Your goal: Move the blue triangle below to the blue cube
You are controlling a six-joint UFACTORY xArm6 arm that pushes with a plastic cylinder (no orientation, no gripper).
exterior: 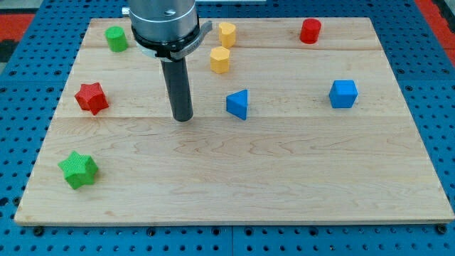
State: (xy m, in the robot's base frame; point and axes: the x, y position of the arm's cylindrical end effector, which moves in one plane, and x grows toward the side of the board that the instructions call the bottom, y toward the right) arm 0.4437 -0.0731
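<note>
The blue triangle [238, 104] lies near the middle of the wooden board [234, 185]. The blue cube [343, 94] sits to the view's right of it, at about the same height, well apart. My tip [183, 117] rests on the board to the view's left of the blue triangle, a short gap away, not touching it. The rod rises from the tip to the arm's grey end at the view's top.
Two yellow blocks [227, 33] [220, 60] stand above the triangle. A red cylinder [310, 30] is at the top right, a green cylinder [116, 38] at the top left, a red star [92, 97] at the left, a green star [79, 169] at the bottom left.
</note>
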